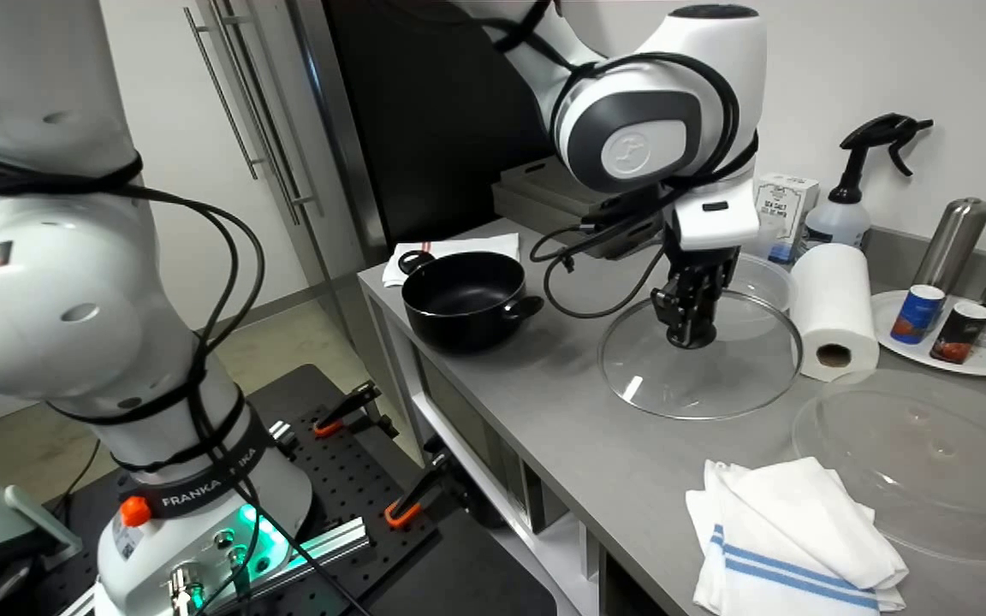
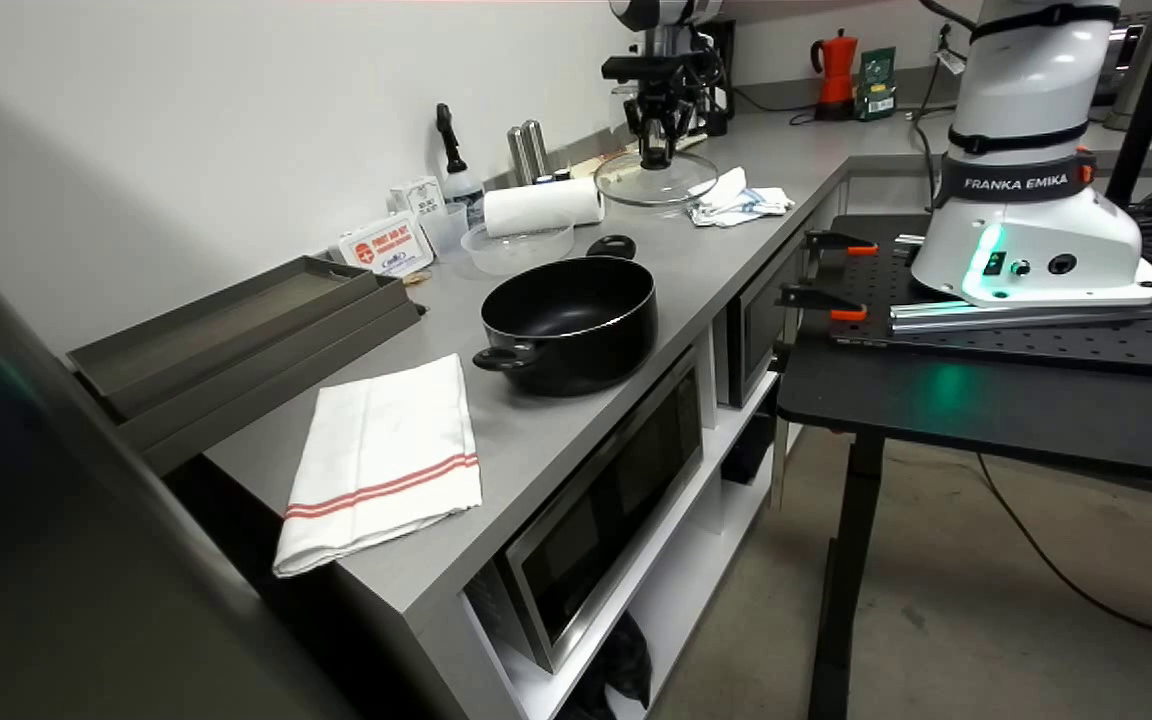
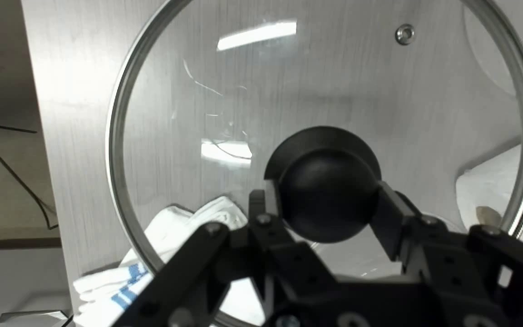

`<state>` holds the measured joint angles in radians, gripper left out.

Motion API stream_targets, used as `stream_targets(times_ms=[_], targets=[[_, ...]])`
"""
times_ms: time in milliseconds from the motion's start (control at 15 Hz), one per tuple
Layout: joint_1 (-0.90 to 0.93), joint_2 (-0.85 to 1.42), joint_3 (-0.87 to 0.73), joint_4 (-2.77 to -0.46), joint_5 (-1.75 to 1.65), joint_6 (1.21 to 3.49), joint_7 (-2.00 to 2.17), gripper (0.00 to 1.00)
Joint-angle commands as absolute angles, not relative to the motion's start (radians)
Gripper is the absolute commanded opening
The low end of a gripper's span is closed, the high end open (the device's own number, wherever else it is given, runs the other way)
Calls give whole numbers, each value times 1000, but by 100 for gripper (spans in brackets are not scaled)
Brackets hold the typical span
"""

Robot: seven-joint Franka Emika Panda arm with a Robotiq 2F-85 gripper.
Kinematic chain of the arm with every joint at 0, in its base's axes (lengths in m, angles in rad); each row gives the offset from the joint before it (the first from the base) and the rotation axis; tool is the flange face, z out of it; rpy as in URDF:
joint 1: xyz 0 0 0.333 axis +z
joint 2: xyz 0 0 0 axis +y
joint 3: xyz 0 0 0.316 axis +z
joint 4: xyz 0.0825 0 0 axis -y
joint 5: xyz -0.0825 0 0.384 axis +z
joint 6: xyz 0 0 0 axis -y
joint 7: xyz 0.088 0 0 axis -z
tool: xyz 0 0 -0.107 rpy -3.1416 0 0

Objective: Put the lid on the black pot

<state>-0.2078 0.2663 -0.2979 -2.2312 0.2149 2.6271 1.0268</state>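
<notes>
Lid (image 1: 711, 381) is held roughly level, its black knob (image 3: 329, 195) pointing upward and clasped by the claw (image 1: 688, 325).

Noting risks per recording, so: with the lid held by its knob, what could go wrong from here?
The end effector holds the lid only by its knob, so it might tilt or slip in transit. In the wrist view the lid overlaps the paper towel roll; drifting that way could nudge it. The black pot sits near the edge of the counter, so a clumsy placement may shift it.
</notes>
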Motion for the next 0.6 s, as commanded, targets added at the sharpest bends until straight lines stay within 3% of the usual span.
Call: stream_targets(times_ms=[0, 533], targets=[[-175, 183, -297, -2250, 169, 2636, 1026, 26], [-60, 155, -261, -2189, -73, 2595, 1108, 26]])
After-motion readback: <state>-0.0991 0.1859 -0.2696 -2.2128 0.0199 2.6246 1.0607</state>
